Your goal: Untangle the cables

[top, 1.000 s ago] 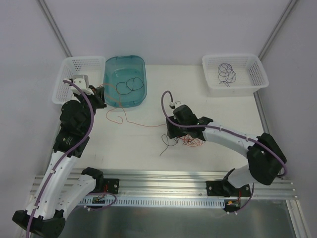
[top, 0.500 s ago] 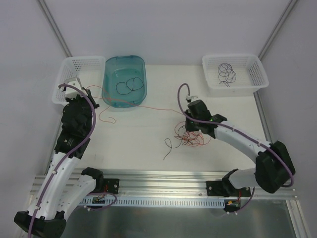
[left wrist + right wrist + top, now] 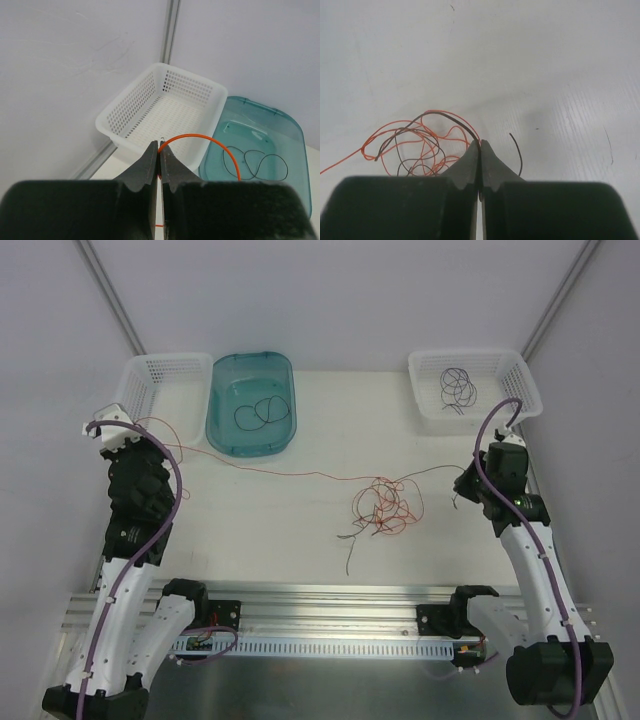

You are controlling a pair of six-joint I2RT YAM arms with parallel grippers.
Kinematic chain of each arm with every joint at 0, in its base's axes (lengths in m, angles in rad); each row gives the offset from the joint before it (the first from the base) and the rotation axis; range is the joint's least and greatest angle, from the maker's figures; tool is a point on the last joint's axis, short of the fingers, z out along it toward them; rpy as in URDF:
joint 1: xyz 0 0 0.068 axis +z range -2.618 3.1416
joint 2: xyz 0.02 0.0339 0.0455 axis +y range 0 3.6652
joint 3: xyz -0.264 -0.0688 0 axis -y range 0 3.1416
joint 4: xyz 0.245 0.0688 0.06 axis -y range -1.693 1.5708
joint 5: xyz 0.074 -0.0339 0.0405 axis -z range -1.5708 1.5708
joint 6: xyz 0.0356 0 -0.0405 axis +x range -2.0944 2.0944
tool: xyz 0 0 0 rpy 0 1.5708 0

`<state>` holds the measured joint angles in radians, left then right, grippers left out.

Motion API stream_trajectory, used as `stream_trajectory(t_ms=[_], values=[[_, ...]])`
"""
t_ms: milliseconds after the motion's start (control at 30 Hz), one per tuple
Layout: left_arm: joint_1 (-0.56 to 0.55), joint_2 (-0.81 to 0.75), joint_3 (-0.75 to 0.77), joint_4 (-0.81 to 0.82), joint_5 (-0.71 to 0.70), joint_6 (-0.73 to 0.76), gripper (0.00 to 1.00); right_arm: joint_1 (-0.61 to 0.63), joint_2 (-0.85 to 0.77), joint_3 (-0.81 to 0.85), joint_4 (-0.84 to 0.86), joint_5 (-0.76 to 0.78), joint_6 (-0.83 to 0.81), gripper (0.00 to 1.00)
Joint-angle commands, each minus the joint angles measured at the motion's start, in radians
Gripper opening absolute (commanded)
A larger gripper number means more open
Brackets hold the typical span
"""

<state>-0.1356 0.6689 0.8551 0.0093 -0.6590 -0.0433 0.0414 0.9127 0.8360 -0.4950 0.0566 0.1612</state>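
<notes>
A tangle of orange-red and black cables [image 3: 385, 508] lies in the middle of the table. One orange cable [image 3: 260, 468] runs taut from it to the far left, where my left gripper [image 3: 134, 430] is shut on it. In the left wrist view the orange cable [image 3: 200, 136] arcs out from the closed gripper [image 3: 160, 147]. My right gripper [image 3: 461, 488] at the right is shut on a black cable [image 3: 430, 473] leading from the tangle. In the right wrist view the black cable [image 3: 440, 115] enters the closed gripper [image 3: 480, 145], with the orange loops [image 3: 405, 145] behind.
A teal bin [image 3: 222, 430] at the back left holds a black cable [image 3: 258, 412]. A white basket [image 3: 135, 375] stands left of it. Another white basket [image 3: 430, 415] at the back right holds a dark purple cable [image 3: 458, 385]. A metal rail [image 3: 330, 600] runs along the near edge.
The right gripper closed on the black cable and swung right, away from the tangle. The left gripper drew back to the left with the orange cable, which now stretches across the table.
</notes>
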Motion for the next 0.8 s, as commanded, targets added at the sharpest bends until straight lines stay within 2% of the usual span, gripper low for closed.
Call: stream_trajectory(t_ms=[0, 100, 133, 200, 233, 267, 367, 400, 500, 667, 767], values=[[0.017, -0.017, 0.001, 0.049, -0.048, 0.028, 0.01, -0.014, -0.020, 0.032, -0.046, -0.032, 0.029, 0.01], [0.027, -0.020, -0.002, 0.052, -0.053, 0.031, 0.02, -0.015, -0.018, 0.026, -0.048, -0.031, 0.037, 0.02], [0.027, -0.022, -0.002, 0.054, -0.045, 0.028, 0.02, -0.015, -0.012, 0.022, -0.044, -0.047, 0.035, 0.05], [0.027, -0.028, -0.007, 0.052, 0.028, 0.011, 0.03, -0.012, 0.027, 0.011, -0.031, -0.147, 0.023, 0.13], [0.027, -0.032, -0.011, 0.052, 0.076, 0.005, 0.05, -0.006, 0.044, 0.008, -0.028, -0.168, 0.020, 0.13], [0.027, -0.038, -0.019, 0.044, 0.182, -0.006, 0.07, 0.015, 0.057, -0.009, -0.021, -0.190, 0.017, 0.13], [0.027, -0.046, -0.018, -0.005, 0.388, -0.082, 0.09, 0.083, 0.101, -0.031, -0.016, -0.190, 0.000, 0.14], [0.027, -0.046, -0.016, -0.084, 0.430, -0.125, 0.10, 0.100, 0.110, -0.037, -0.013, -0.187, -0.003, 0.14], [0.027, -0.032, -0.034, -0.181, 0.569, -0.212, 0.12, 0.159, 0.137, -0.064, 0.002, -0.173, -0.009, 0.13], [0.025, 0.066, -0.149, -0.350, 0.682, -0.302, 0.14, 0.225, 0.172, -0.084, 0.029, -0.164, -0.018, 0.13], [0.021, 0.119, -0.201, -0.373, 0.754, -0.329, 0.20, 0.256, 0.181, -0.086, 0.045, -0.169, -0.025, 0.16]])
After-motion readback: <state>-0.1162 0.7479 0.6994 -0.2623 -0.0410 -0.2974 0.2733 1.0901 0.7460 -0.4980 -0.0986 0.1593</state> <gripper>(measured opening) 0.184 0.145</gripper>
